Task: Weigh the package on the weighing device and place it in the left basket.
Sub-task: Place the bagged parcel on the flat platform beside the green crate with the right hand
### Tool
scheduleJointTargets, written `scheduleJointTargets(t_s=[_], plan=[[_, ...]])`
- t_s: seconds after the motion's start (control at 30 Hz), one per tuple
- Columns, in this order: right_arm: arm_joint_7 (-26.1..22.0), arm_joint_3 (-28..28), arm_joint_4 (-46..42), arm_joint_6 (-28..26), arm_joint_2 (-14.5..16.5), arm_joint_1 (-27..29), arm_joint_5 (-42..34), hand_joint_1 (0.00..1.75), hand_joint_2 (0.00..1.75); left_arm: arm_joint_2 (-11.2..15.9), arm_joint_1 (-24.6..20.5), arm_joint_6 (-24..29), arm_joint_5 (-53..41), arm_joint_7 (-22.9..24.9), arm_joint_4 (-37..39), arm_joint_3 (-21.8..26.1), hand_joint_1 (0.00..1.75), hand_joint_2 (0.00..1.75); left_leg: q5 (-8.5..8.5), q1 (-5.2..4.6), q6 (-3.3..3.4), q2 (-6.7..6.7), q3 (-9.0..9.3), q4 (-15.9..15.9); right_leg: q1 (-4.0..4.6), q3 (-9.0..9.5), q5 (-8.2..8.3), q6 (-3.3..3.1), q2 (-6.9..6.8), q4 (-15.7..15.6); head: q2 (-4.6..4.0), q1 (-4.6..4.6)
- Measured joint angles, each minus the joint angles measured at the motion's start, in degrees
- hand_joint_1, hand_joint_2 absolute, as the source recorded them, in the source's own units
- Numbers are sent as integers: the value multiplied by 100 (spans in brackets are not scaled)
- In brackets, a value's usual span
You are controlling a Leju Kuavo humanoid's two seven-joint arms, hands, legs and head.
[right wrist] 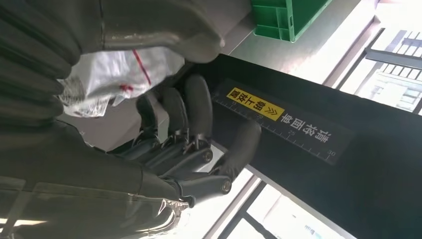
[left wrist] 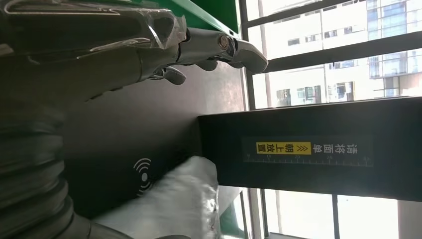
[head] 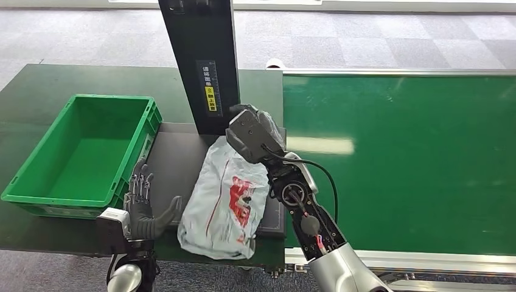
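The package (head: 224,202), a white plastic bag with red print, lies flat on the dark plate of the weighing device (head: 173,159), in front of its black column (head: 204,61). My right hand (head: 252,135) is at the bag's far end beside the column; in the right wrist view the thumb (right wrist: 164,35) lies over the package (right wrist: 112,74) and the curled fingers (right wrist: 191,112) are in front of the column, not around the package. My left hand (head: 146,205) stands open, fingers up, just left of the bag without touching it. The left wrist view has the hand (left wrist: 149,55) over the plate and the package (left wrist: 169,204).
The green basket (head: 36,152) stands on the dark table left of the weighing device, close to my left hand. A green conveyor belt (head: 401,158) runs along the right. The column (left wrist: 308,149) carries a yellow label and rises close behind my right hand.
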Motion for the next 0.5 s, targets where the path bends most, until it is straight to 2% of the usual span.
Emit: scheduleJointTargets(t_s=[0.37, 0.5], plan=[[-320, -196, 171, 75, -29, -26, -340, 0, 0, -4, -125, 71, -122, 10, 51, 50, 0, 175, 0, 0, 0, 0, 0, 0, -1, 0, 0, 0, 0, 0, -1, 1], [-864, -336, 18, 89, -87, 102, -686, 0, 175, 14, -94, 134, -812, 253, -135, 49, 0, 175, 0, 0, 0, -2, 0, 2, -1, -2, 0, 0, -1, -1, -1, -1]])
